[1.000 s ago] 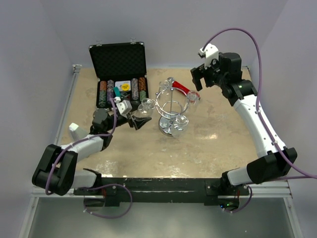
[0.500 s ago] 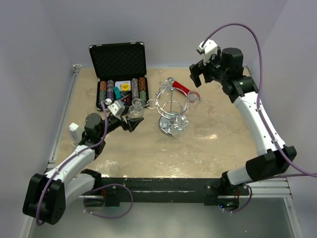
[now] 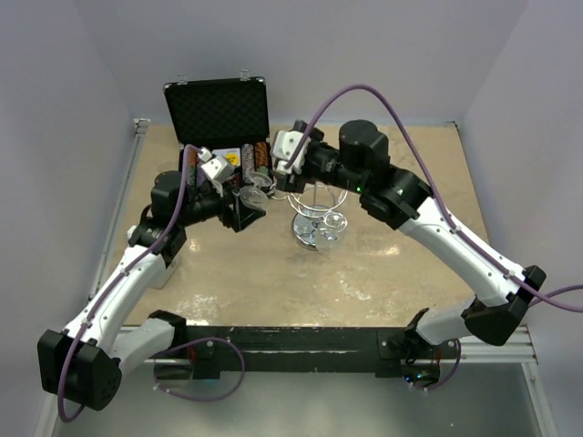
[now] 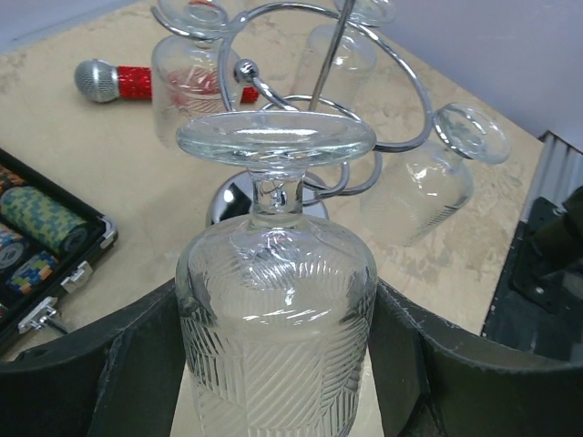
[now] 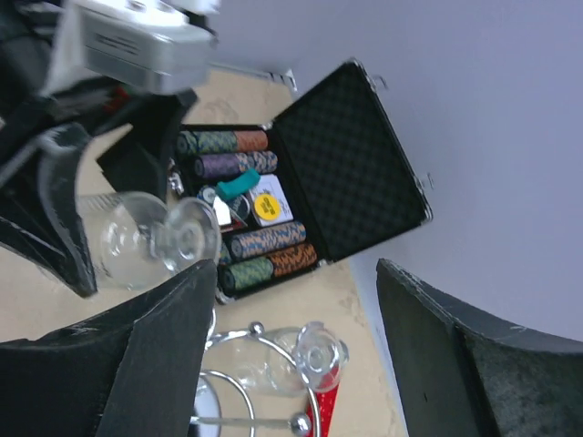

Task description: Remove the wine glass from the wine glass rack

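Note:
My left gripper (image 3: 244, 208) is shut on the ribbed bowl of a clear wine glass (image 3: 256, 188), held upside down with its foot up. In the left wrist view the glass (image 4: 276, 300) fills the space between my black fingers (image 4: 118, 373). The chrome wine glass rack (image 3: 314, 208) stands just right of it, its wire loops (image 4: 383, 82) behind the glass's foot with other glasses (image 4: 428, 182) hanging on them. I cannot tell whether the foot touches the wire. My right gripper (image 3: 273, 164) is open and empty above the rack's left side, looking down on the held glass (image 5: 146, 238).
An open black chip case (image 3: 219, 127) stands at the back left, close behind both grippers (image 5: 301, 191). A red microphone with a silver head (image 4: 118, 80) lies behind the rack. The right arm reaches across over the rack.
The right arm has swung from the back right to over the rack's left side. The left arm has risen and carried the glass a little to the left.

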`<action>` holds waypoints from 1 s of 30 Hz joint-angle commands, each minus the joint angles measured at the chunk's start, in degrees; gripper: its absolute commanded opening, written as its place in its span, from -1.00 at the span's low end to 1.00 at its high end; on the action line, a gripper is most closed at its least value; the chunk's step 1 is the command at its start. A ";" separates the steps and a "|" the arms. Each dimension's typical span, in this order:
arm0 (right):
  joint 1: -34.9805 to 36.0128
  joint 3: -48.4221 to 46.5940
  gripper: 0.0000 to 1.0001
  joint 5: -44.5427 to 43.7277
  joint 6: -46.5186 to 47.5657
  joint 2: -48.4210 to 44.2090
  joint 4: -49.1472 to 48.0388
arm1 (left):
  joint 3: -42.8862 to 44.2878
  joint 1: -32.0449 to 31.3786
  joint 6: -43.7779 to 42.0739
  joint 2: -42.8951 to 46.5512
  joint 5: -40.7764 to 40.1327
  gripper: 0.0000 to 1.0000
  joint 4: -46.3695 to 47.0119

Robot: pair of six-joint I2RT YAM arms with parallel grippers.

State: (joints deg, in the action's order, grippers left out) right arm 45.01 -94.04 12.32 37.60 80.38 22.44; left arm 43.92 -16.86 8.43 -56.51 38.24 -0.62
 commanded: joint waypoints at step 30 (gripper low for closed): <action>7.72 7.91 -0.21 -5.28 -8.69 4.87 -17.25 | 12.50 0.16 4.58 -0.70 10.10 -0.42 2.03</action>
State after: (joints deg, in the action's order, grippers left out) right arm 52.47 -86.21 9.98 32.27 85.08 10.07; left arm 52.69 -16.88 11.68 -58.92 46.54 -4.16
